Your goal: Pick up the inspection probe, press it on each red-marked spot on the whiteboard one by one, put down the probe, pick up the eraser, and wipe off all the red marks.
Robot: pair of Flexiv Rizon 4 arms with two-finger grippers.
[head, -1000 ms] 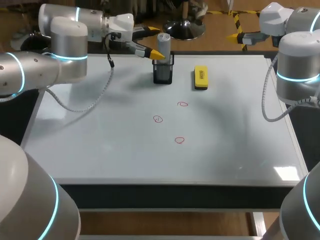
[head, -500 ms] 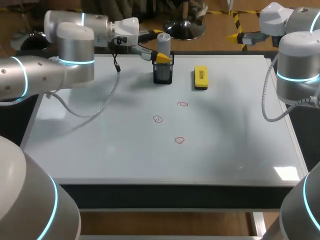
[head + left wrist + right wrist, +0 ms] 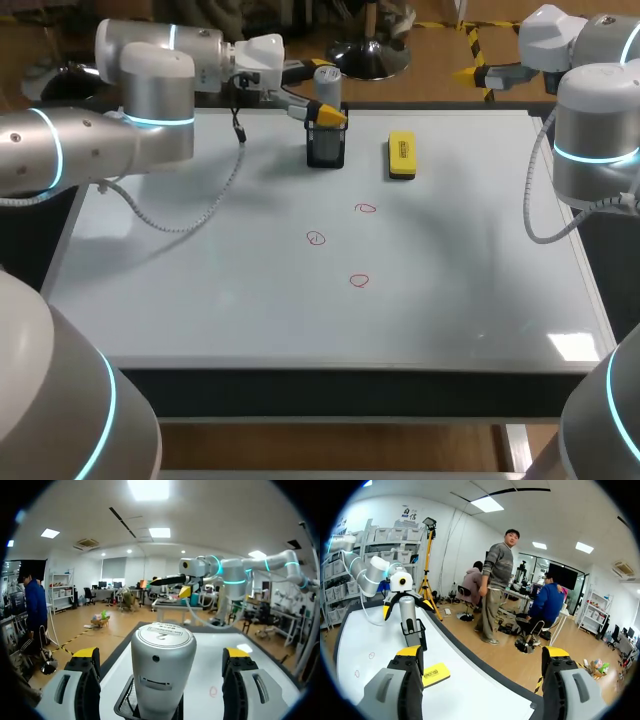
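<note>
Left gripper (image 3: pixel 161 654): fingers spread wide, flanking the inspection probe (image 3: pixel 327 84) and gripping nothing. The probe is standing upright in a black mesh holder (image 3: pixel 326 150) near the far edge of the whiteboard (image 3: pixel 200 280). A yellow eraser (image 3: pixel 401 155) is lying near the holder, to its right. Three red marks (image 3: pixel 366 208) are sitting mid-board. Right gripper (image 3: pixel 480 652): hanging unclenched and empty, off the board's far right corner.

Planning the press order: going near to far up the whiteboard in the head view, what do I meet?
First the nearest red mark → left red mark → far red mark → eraser.
</note>
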